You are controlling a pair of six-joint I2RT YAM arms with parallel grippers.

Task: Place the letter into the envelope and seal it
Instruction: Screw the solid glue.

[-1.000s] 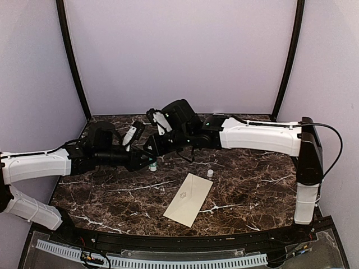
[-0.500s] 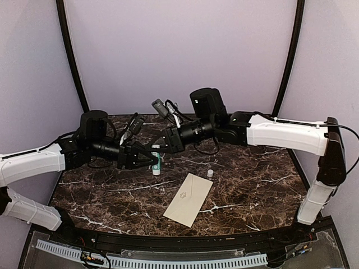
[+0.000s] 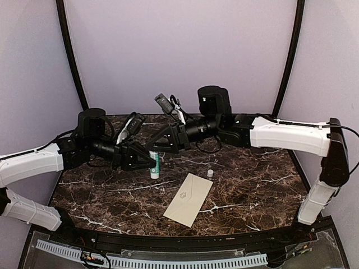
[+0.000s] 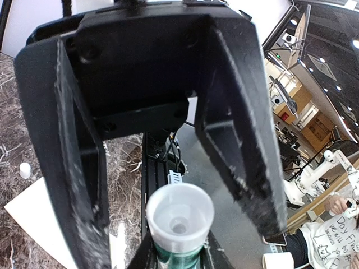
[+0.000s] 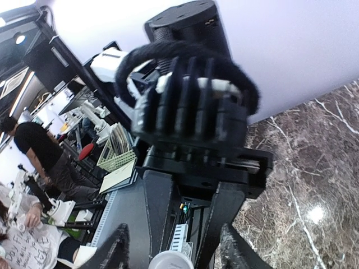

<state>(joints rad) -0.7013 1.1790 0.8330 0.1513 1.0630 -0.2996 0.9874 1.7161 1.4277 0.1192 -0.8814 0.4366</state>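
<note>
The left tool (image 3: 147, 163) is clamped on the uncapped glue stick (image 3: 154, 166), which is upright high over the bench (image 3: 252, 190). The right tool (image 3: 159, 147) straddles the stick's top, fingers apart. The envelope (image 3: 188, 199) lies flat near the front, well apart from both tools, with the cap (image 3: 210, 174) just beside its far corner. The letter is not in sight and is probably inside. To do this well, draw the right tool clear first. Then carry the stick to the flap and press lightly, so the paper does not drag.

Cream-yellow envelope (image 3: 188, 199) at lower centre; my table (image 3: 252, 190) is dark brown marble, white-veined; glue stick (image 3: 154, 166) green and white; back wall (image 3: 179, 56) lilac.
</note>
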